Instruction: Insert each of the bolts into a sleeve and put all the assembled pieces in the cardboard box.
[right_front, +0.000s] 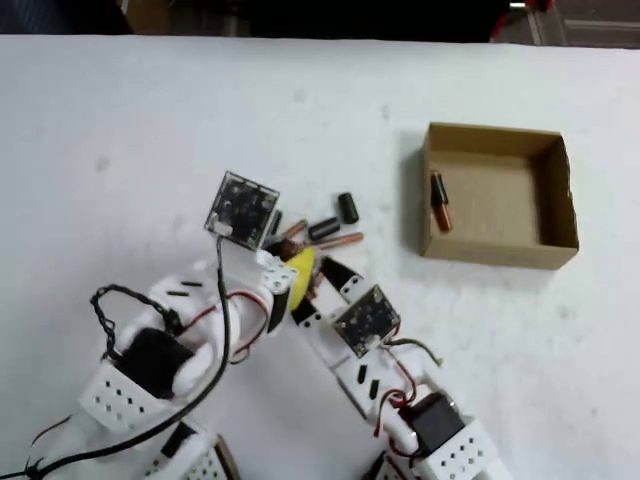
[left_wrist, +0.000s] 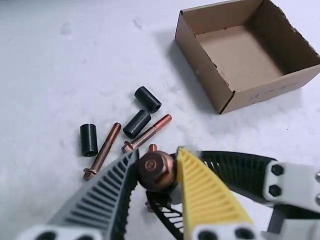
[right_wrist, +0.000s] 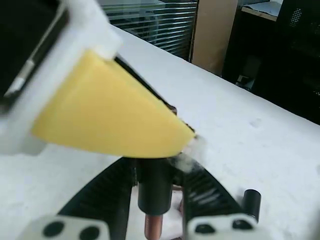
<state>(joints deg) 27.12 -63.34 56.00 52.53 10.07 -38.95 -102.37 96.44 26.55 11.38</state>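
Gripping a copper bolt (left_wrist: 156, 171) by its head, the left gripper (left_wrist: 157, 157) is pinching tight, while the right gripper (right_wrist: 158, 175) is clamping a black sleeve (right_wrist: 155, 197) left of the cardboard box (right_front: 495, 252). Any tilt is risking a jam, or dropping both onto loose bolts (left_wrist: 102, 150).

Three loose sleeves (left_wrist: 136, 123), three loose bolts (left_wrist: 102, 151), one held bolt (left_wrist: 156, 170), one assembly (right_front: 440, 200), one box (left_wrist: 200, 62)

- Cardboard box (right_front: 495, 250): brown, open-topped, upright, at the table's 3 o'clock side.
- Assembled piece (right_front: 439, 202): black sleeve on a copper bolt, flat inside the box, by its 9 o'clock wall.
- Loose sleeves (left_wrist: 136, 123): three, black, lying at the box's 9 o'clock.
- Loose bolts (left_wrist: 102, 151): three, copper, two flat among them, one beneath the grippers.
- Held bolt (left_wrist: 156, 170): copper, clamped in left gripper (left_wrist: 157, 155).
- Held sleeve (right_wrist: 155, 192): black, clamped in right gripper (right_wrist: 157, 175), copper shank protruding.
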